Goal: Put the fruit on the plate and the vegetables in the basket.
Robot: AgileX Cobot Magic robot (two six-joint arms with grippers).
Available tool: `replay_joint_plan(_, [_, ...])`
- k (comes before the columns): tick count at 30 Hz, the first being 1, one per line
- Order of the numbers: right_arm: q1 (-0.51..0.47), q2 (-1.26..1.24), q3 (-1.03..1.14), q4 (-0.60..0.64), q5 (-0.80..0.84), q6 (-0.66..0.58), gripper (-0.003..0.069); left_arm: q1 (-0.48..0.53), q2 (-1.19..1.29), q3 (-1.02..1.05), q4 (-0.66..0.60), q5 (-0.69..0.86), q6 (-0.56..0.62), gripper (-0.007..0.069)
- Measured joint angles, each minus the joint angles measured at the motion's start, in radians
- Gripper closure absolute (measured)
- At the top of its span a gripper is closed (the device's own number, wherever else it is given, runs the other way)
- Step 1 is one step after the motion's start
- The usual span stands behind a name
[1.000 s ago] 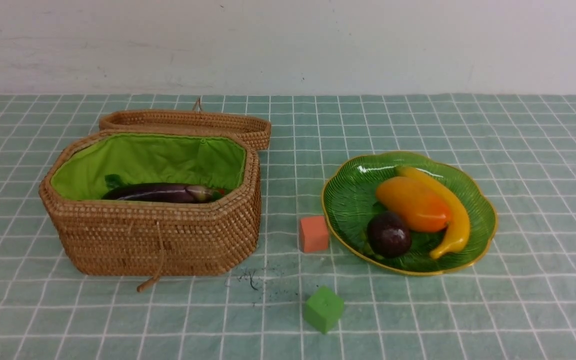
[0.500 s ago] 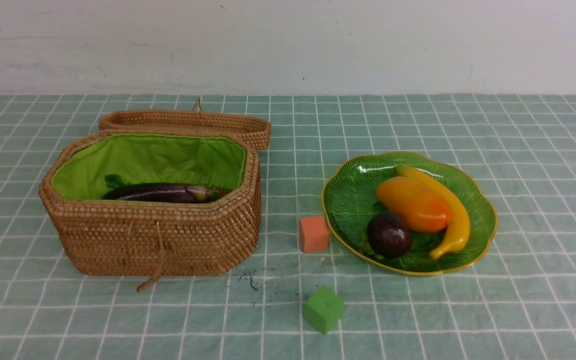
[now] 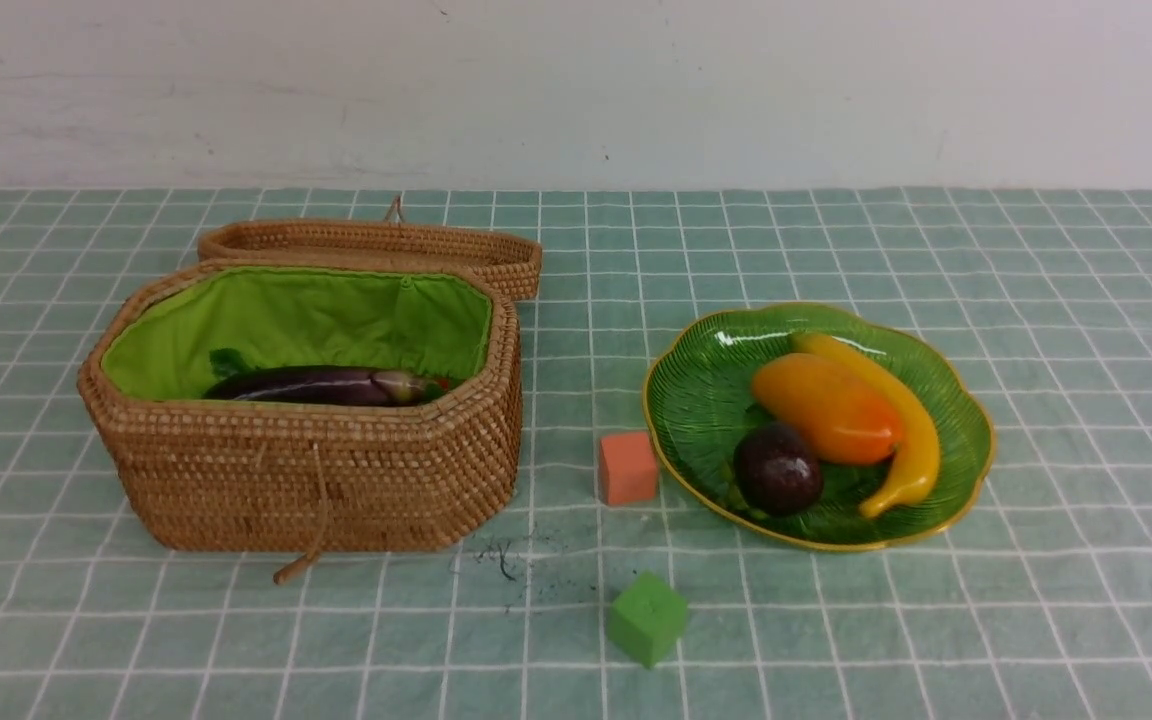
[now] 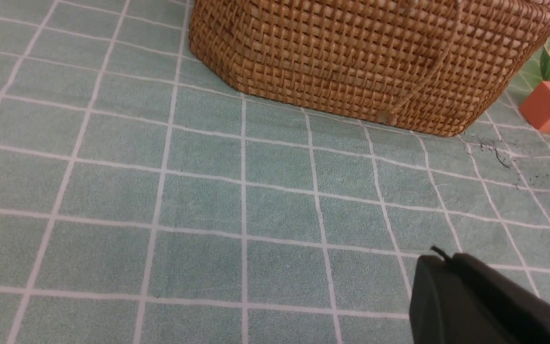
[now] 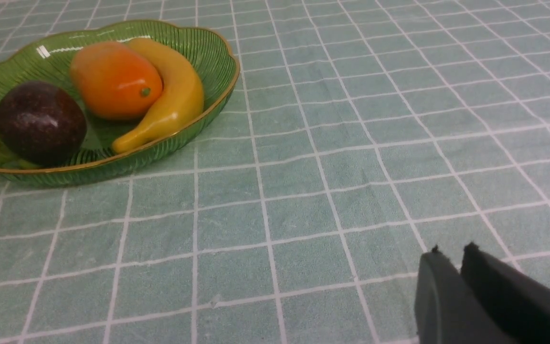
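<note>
lying just as before: fruit on plate, eggplant in basket

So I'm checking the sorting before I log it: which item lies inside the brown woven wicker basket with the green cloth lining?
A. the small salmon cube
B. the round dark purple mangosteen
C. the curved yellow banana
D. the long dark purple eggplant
D: the long dark purple eggplant lies inside the brown woven wicker basket, against its green lining.
</note>
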Motion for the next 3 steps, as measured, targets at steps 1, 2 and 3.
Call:
replay_joint_plan(1, [0.0,0.0,0.0,0.0,0.0,0.0,0.0585,0.0,0.0,0.0,0.0,0.0,0.0,0.062])
replay_joint_plan(2, [0.0,0.0,0.0,0.0,0.0,0.0,0.0583,0.0,0.0,0.0,0.0,0.0,0.0,0.0619])
replay_joint_plan(3, [0.0,0.0,0.0,0.0,0.0,0.0,0.0583,0.0,0.0,0.0,0.0,0.0,0.0,0.0618])
